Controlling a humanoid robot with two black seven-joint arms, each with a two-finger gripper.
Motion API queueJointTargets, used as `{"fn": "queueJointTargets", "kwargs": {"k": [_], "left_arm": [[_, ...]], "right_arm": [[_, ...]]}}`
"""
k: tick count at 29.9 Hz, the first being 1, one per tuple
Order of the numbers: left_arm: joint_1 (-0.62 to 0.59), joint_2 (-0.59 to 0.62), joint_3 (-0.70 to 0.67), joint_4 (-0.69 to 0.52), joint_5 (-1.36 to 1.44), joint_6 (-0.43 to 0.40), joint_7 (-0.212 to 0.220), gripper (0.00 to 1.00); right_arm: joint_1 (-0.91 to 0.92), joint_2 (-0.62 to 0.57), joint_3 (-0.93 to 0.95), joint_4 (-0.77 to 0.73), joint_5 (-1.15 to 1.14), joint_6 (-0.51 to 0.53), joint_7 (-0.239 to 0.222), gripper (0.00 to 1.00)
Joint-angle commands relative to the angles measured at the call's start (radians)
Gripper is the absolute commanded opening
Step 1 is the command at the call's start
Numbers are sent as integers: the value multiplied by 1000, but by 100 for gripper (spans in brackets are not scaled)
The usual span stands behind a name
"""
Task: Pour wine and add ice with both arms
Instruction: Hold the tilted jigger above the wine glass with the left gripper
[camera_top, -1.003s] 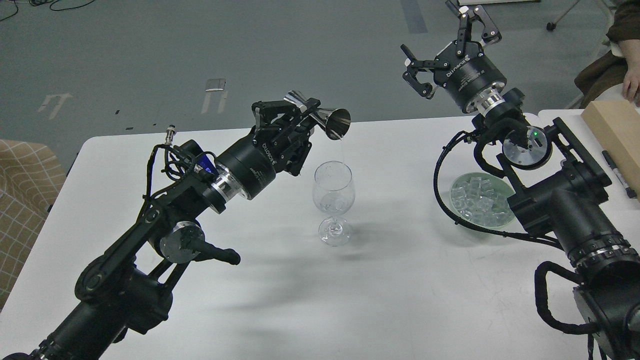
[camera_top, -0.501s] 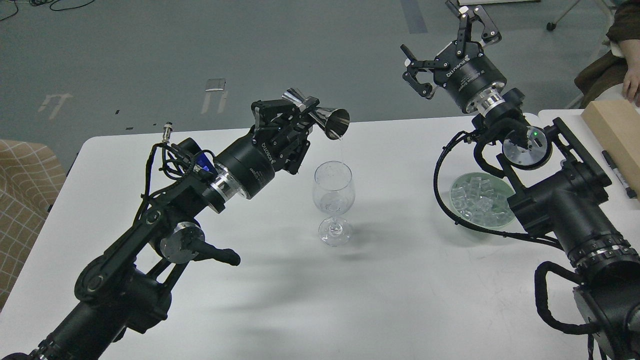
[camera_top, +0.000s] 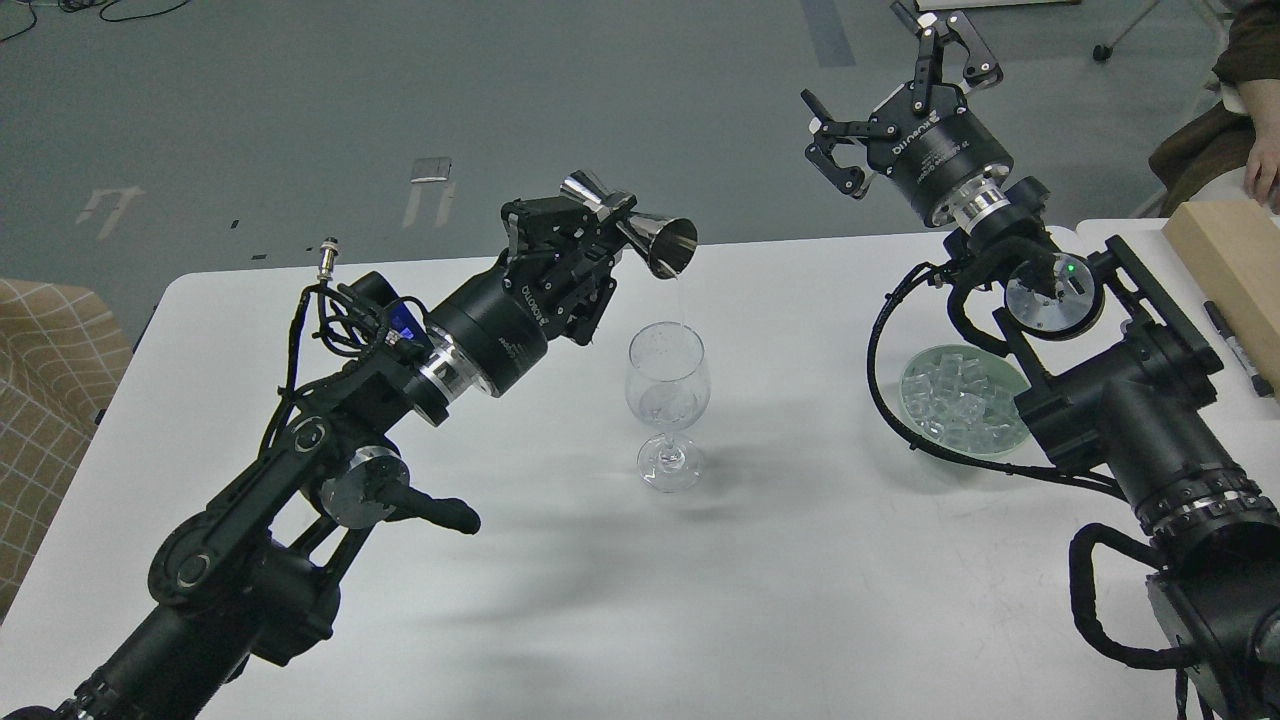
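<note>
My left gripper (camera_top: 590, 225) is shut on a shiny steel jigger (camera_top: 640, 232), tipped with its mouth toward the right and down. A thin clear stream of wine (camera_top: 681, 302) falls from its lip into a clear stemmed wine glass (camera_top: 667, 400) standing upright mid-table. A little liquid shows in the bowl of the glass. My right gripper (camera_top: 890, 95) is open and empty, raised high above the table's far edge. Below its arm a pale green bowl (camera_top: 915, 425) holds a heap of clear ice cubes (camera_top: 955, 405).
The white table (camera_top: 780, 580) carries the glass and bowl. A wooden box (camera_top: 1230, 265) and a black pen (camera_top: 1238, 350) lie at the right edge. A person's hand (camera_top: 1262, 170) shows at far right. A checked chair (camera_top: 45, 390) stands left.
My left gripper has tipped the jigger slightly further; the stream of wine still reaches the glass. The right arm has not moved.
</note>
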Motion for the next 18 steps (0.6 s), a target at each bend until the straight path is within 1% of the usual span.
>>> {"fn": "queueJointTargets", "kwargs": {"k": [1, 8, 12, 18], "left_arm": [[1, 0, -3, 1, 29, 0, -18, 1], [1, 0, -3, 1, 55, 2, -27, 1], [3, 0, -6, 1, 98, 0, -48, 1], [9, 6, -4, -8, 107, 2, -50, 1]], "right_arm": [[0, 0, 0, 0, 0, 0, 0, 100], [0, 0, 0, 0, 0, 0, 0, 100], [0, 0, 0, -2, 0, 0, 0, 100], [0, 0, 0, -2, 0, 0, 0, 100]]}}
